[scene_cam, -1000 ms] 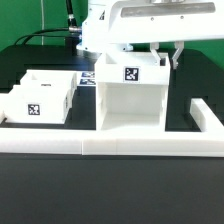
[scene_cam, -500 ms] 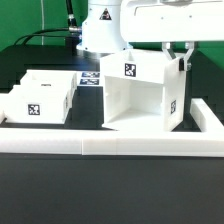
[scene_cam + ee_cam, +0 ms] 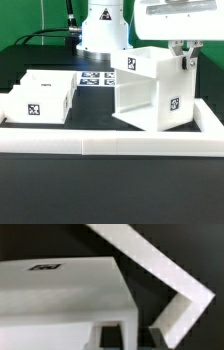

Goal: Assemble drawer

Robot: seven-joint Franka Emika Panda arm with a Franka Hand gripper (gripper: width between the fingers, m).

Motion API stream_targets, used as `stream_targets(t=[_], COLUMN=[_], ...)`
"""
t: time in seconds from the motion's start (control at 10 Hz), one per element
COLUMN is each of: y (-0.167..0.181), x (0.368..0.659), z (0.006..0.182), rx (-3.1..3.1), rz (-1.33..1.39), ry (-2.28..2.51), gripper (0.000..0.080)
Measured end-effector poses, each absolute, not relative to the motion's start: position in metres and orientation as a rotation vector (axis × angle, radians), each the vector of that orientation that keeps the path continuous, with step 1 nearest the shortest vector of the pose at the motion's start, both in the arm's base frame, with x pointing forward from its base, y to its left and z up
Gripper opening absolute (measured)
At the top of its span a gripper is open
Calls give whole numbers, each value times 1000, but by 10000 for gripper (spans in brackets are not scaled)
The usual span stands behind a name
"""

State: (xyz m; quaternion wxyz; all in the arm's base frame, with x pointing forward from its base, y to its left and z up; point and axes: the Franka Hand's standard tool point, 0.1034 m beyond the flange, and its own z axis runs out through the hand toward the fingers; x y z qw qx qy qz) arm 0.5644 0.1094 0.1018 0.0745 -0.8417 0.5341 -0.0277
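The drawer's tall white casing (image 3: pixel 150 95) stands at the exterior view's right, turned at an angle, with one tag on its front and one on its side. My gripper (image 3: pixel 183 60) comes down over its upper far edge, and its fingers are shut on that casing wall. In the wrist view the casing (image 3: pixel 60 291) fills most of the picture, with my gripper (image 3: pixel 140 339) astride its wall. Two small white trays (image 3: pixel 40 95), each with a tag, sit one behind the other at the exterior view's left, apart from the casing.
A long low white wall (image 3: pixel 110 148) runs along the front and turns up the exterior view's right side (image 3: pixel 212 120), close to the casing; it also shows in the wrist view (image 3: pixel 150 263). The marker board (image 3: pixel 95 78) lies behind, by the robot base.
The casing has moved toward the exterior view's right and turned about its vertical axis, carried by my gripper. The trays have not moved.
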Motion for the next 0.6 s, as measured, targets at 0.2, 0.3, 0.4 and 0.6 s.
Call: stream_targets(t=[0.2,0.3,0.4,0.6], y=[104,107,109,112], x=[566,566,566,567], z=[100,101,101,101], rx=[-2309,-2267,-2253,-2185], rz=[-49,-43,-36,-13], ry=[1863,1909,1918,1978], gripper=[38,39,39,39])
